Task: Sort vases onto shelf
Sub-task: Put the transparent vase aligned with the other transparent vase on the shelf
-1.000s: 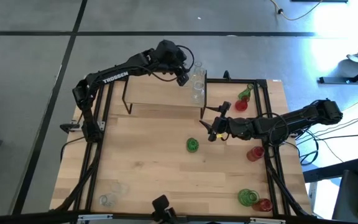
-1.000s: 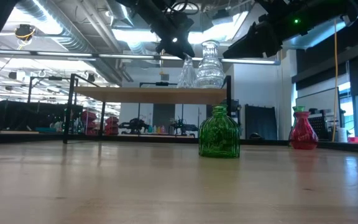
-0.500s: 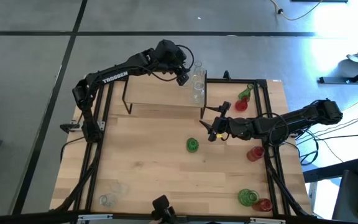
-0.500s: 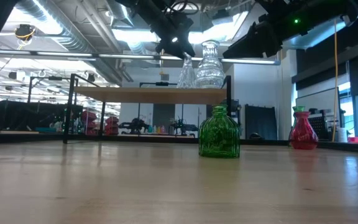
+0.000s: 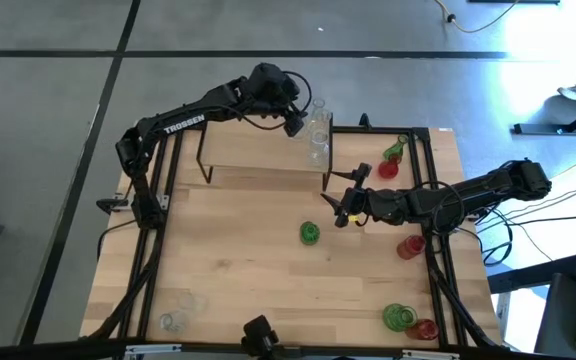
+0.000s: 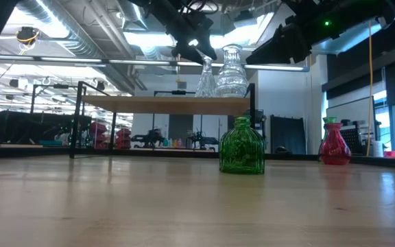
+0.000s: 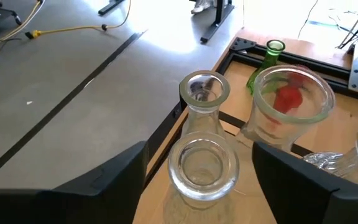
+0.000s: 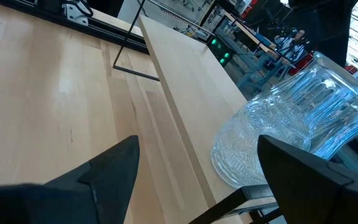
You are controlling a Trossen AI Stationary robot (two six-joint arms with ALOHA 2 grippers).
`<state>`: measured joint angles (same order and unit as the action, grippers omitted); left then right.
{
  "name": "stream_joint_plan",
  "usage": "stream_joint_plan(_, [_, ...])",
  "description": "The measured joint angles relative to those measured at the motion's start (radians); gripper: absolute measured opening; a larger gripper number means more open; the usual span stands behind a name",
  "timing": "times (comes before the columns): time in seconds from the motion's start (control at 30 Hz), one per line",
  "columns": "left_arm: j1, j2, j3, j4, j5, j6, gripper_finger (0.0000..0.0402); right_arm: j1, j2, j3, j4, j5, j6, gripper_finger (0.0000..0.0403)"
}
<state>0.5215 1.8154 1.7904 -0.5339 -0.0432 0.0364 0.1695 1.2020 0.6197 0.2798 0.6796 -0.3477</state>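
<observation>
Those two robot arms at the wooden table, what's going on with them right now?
They are sorting glass vases onto the shelf. The left end effector hangs over the shelf's right end with its fingers spread either side of a clear vase standing there among other clear ones. The right end effector hovers open above the table, close to a green vase. More red, green and clear vases wait on the table.
</observation>
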Motion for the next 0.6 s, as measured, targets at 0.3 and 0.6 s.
stream_joint_plan(0.3, [-0.039, -0.112, 0.041, -0.038, 0.001, 0.001, 0.0283, 0.0, 0.0, 0.0, -0.004, -0.002, 0.0, 0.0316])
stream_joint_plan(0.6, [-0.132, -0.314, 0.041, -0.333, -0.04, 0.0, 0.0283, 0.0, 0.0, 0.0, -0.029, -0.004, 0.02, 0.0316])
